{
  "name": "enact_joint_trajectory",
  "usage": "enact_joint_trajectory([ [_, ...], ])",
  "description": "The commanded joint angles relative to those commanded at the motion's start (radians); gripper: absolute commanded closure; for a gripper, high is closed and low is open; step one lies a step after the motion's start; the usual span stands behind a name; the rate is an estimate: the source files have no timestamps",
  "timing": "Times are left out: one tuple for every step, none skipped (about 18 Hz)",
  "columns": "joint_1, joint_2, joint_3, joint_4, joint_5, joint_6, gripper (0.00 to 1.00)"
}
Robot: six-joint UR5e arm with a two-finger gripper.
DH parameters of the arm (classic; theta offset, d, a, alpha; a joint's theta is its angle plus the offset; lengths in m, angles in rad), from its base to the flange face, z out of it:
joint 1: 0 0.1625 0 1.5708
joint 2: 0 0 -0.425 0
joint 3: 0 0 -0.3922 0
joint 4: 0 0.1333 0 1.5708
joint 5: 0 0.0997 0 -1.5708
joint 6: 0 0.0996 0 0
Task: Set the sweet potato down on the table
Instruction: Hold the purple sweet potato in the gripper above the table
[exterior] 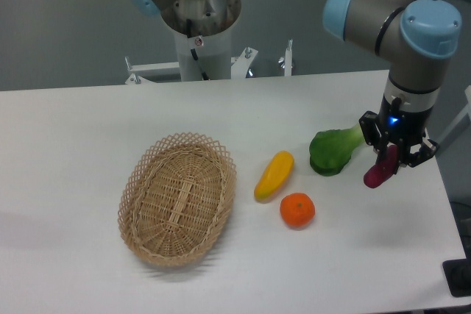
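The magenta-purple sweet potato (380, 170) hangs tilted at the right side of the white table (81, 130), its lower end well clear of the surface. My gripper (391, 154) points down from above and is shut on the tuber's upper end. Part of the sweet potato is hidden between the fingers.
A green vegetable (333, 151) lies just left of the gripper. A yellow elongated fruit (274, 175) and an orange (297, 209) sit near the middle. An oval wicker basket (177, 198) stands at the left. The table's right edge is close to the gripper.
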Motion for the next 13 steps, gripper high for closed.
enact_joint_trajectory([
  [-0.002, -0.006, 0.000, 0.003, 0.002, -0.002, 0.86],
  [-0.005, -0.008, -0.003, 0.006, 0.002, -0.002, 0.86],
  [-0.006, -0.011, -0.003, 0.003, 0.002, -0.003, 0.86],
  [-0.006, -0.011, 0.000, 0.000, 0.002, -0.005, 0.86],
  [-0.006, -0.011, 0.000, 0.002, 0.000, -0.008, 0.86],
  [-0.006, -0.012, -0.002, 0.003, 0.000, -0.012, 0.86],
  [-0.008, -0.012, -0.002, 0.005, 0.002, -0.014, 0.86],
  [-0.008, -0.014, -0.003, 0.005, 0.002, -0.017, 0.86],
  [-0.009, -0.018, -0.002, 0.006, 0.000, -0.024, 0.86],
  [-0.011, -0.020, -0.002, 0.018, 0.002, -0.034, 0.86],
  [-0.017, -0.029, -0.003, 0.043, 0.002, -0.049, 0.86],
  [-0.028, -0.038, -0.006, 0.069, 0.002, -0.070, 0.86],
  [-0.037, -0.043, -0.011, 0.093, 0.003, -0.099, 0.86],
])
